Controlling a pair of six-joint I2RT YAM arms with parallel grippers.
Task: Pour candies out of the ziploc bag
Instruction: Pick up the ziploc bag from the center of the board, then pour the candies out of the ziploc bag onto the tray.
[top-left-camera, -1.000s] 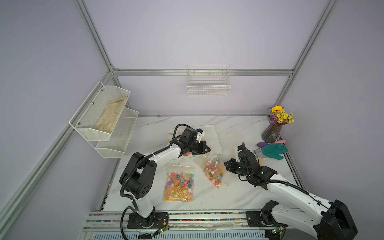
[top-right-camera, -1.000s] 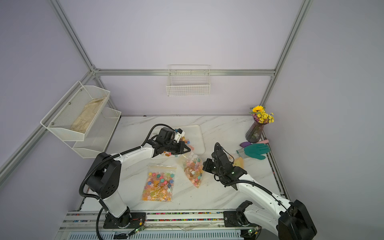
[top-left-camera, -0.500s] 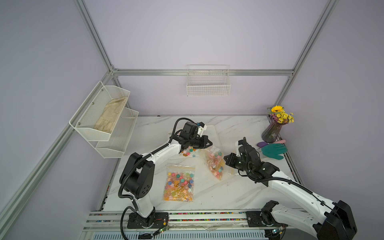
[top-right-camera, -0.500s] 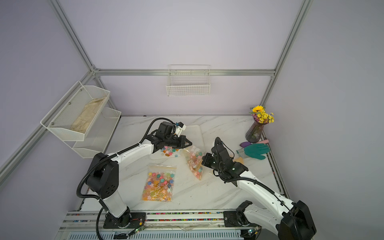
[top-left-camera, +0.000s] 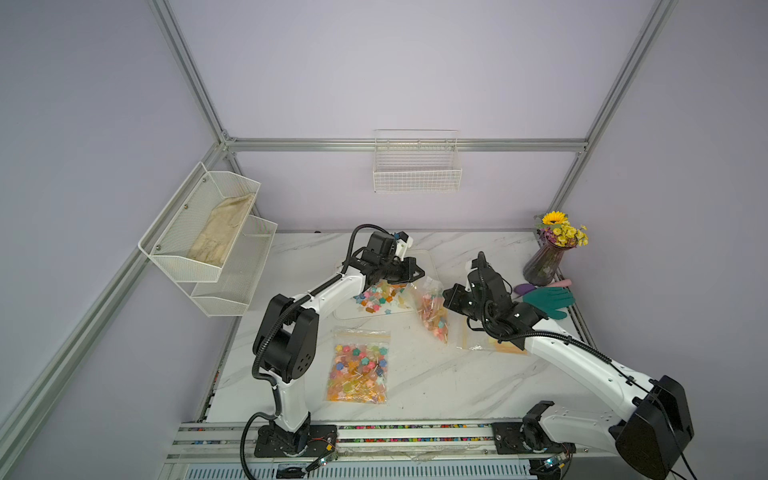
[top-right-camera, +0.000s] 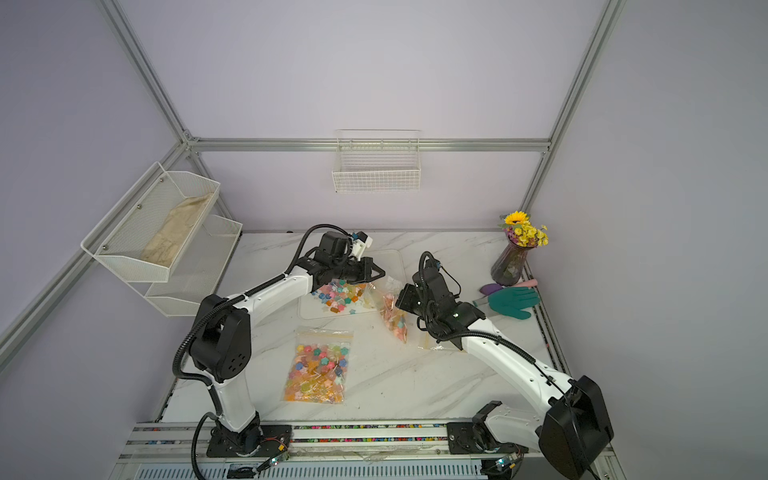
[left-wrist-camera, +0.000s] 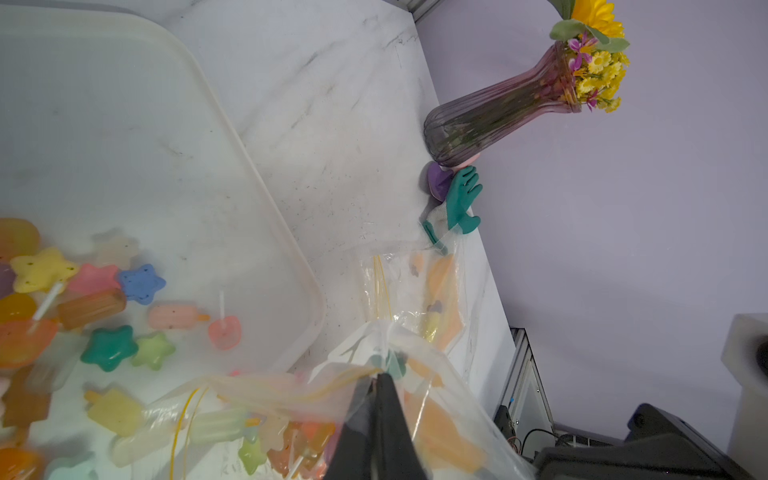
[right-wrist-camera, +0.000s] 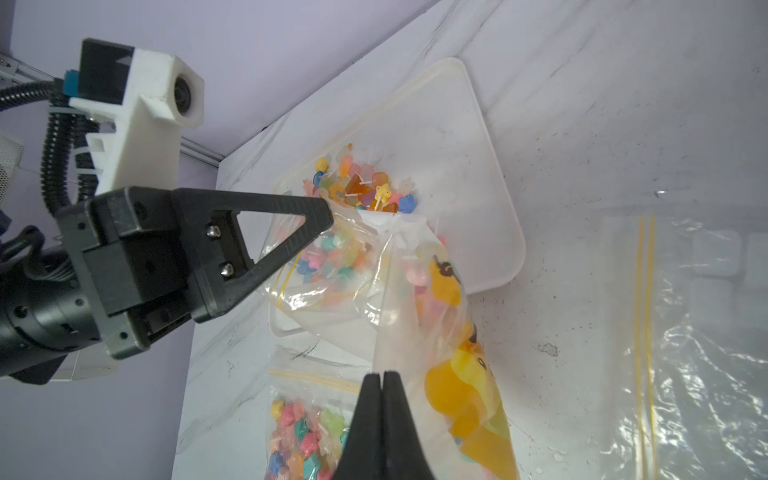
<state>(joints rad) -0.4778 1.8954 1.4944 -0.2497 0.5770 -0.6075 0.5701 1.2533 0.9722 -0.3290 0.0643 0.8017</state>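
In both top views a clear plastic ziploc bag (top-left-camera: 432, 309) hangs slanted between the two arms above the white marble desk (top-left-camera: 436, 386), partly filled. Small multicoloured candies, a few on white sticks (top-left-camera: 376, 297), lie heaped on the translucent white tray (top-left-camera: 349, 313) at its mouth. A second, full zip bag (top-left-camera: 359, 365) lies flat nearer the arm bases. The left wrist view shows the left jaws closed on the bag's zip edge, with loose candies on the tray just beside it. In the right wrist view the right jaws are pressed together on the bag's film – the left jaws clamp the mouth end, which gapes over the tray's heap – and more candies sit inside the bag.
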